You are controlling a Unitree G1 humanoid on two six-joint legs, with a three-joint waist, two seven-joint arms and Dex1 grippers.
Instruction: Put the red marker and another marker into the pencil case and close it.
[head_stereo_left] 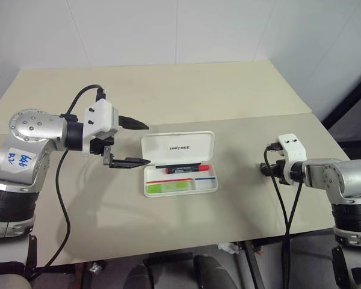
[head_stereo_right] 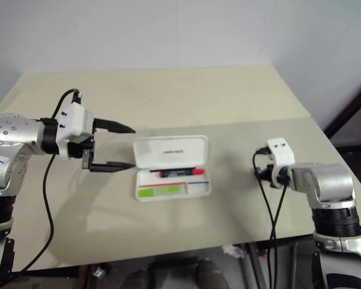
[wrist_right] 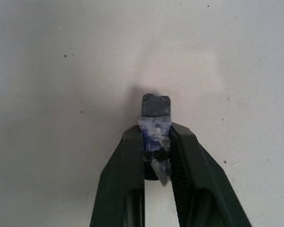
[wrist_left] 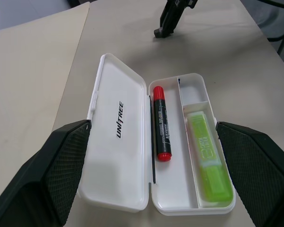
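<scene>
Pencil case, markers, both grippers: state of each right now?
pencil case: open, lid laid back flat on the table.
red marker: capped, lying in the case's long compartment.
light-green highlighter: lying in the case's other long compartment.
left gripper: open, empty, beside the case.
right gripper: shut on a small dark block.

You're in a bare test lab: plain white walls (head_stereo_left: 180,30) across the top, a beige surface (head_stereo_left: 186,90) below them.

Bare table (head_stereo_left: 240,108) rings the open pencil case (head_stereo_left: 178,162); raised lid blocks its far side.
</scene>
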